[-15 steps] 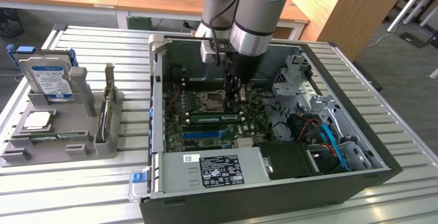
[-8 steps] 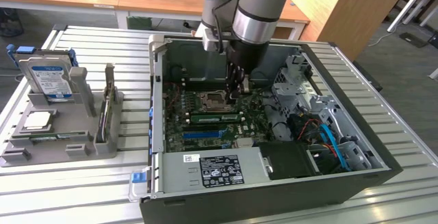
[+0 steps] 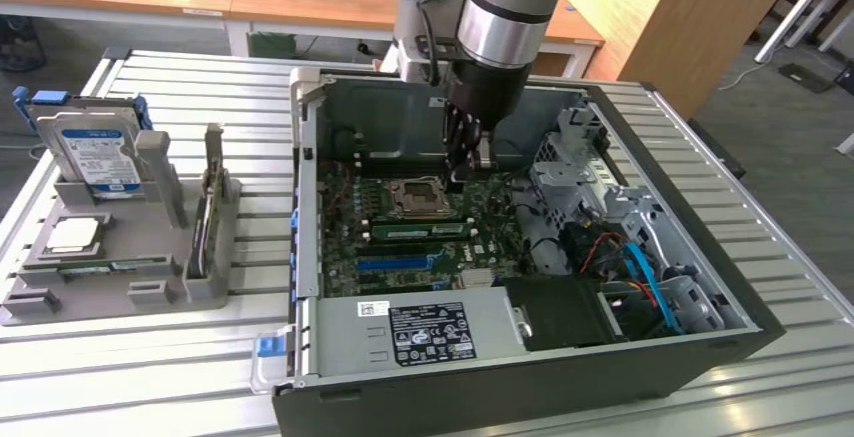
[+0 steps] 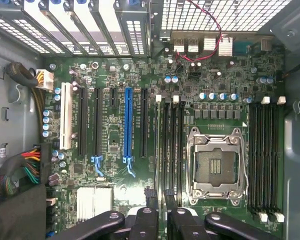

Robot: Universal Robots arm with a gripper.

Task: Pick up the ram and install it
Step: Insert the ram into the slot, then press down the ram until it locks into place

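The ram [image 3: 420, 229] is a long green stick standing on edge in a memory slot just beside the processor socket [image 3: 420, 197], inside the open computer case [image 3: 304, 207]. In the wrist view it shows as a thin pale edge [image 4: 163, 150] running along the slots. My gripper [image 3: 466, 185] hangs some way above the board, over the end of the ram at the exterior view's right, apart from it. Its black fingers [image 4: 145, 222] are drawn close together, and I see nothing between them in either view.
A grey holder [image 3: 120, 287] at the exterior view's left carries a blue-labelled hard drive [image 3: 100, 152] and a silver processor chip [image 3: 76, 237]. In the case, the power supply [image 3: 427, 327], drive cage [image 3: 587, 157] and blue cables [image 3: 641, 267] crowd the board.
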